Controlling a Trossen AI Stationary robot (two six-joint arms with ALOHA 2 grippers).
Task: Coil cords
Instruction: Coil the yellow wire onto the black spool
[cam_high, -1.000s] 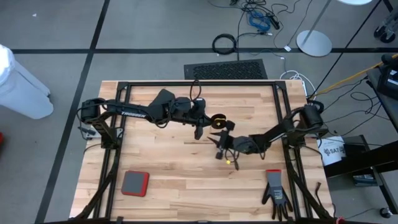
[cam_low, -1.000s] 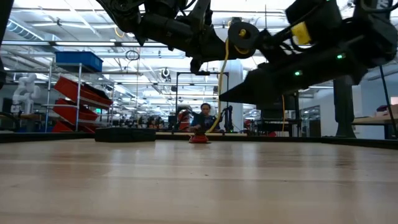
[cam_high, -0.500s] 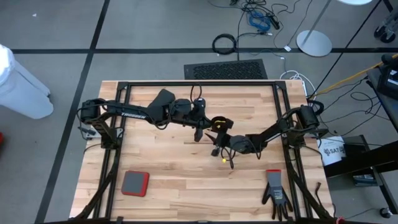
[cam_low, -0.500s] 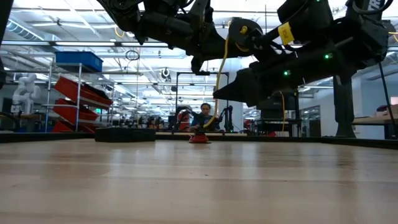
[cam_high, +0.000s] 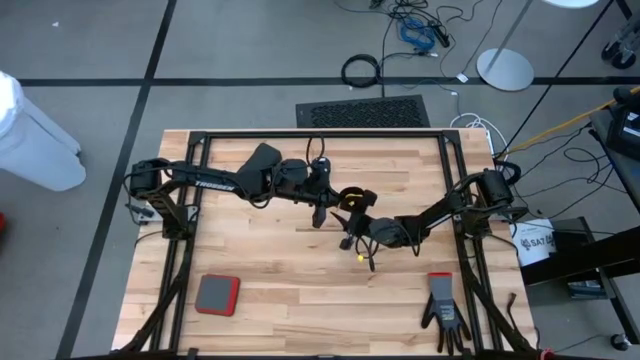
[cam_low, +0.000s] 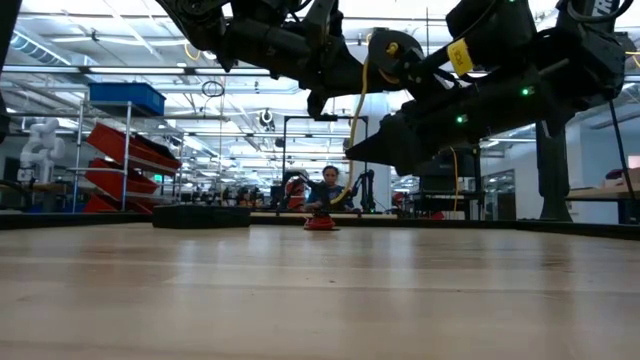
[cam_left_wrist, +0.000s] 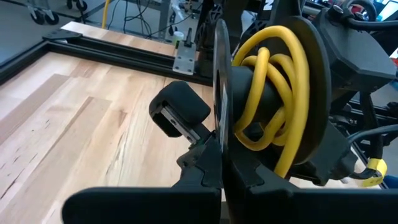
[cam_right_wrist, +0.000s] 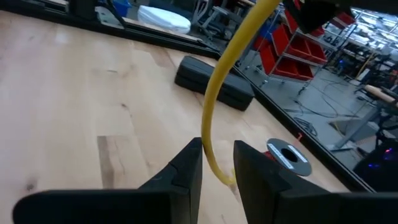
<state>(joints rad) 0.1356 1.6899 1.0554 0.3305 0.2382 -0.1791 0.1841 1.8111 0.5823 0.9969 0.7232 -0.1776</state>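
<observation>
Right gripper (cam_high: 352, 240), mid-frame in the high view, has the yellow cord (cam_right_wrist: 219, 93) between narrowly parted fingers. Just above it, the left gripper (cam_high: 340, 200) clamps the black reel (cam_left_wrist: 273, 93) wound with cord.

You see grey floor (cam_high: 90, 60) around the wooden table (cam_high: 260, 270), red bins (cam_low: 120, 150) on far-left shelving, bright ceiling lights (cam_low: 100, 35).

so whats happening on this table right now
Two robot arms are winding a yellow cord onto a black reel, held up above the table. The left gripper is shut on the reel's edge. The right gripper has the loose cord running between its fingers, guiding it. Several turns are already on the reel.
</observation>
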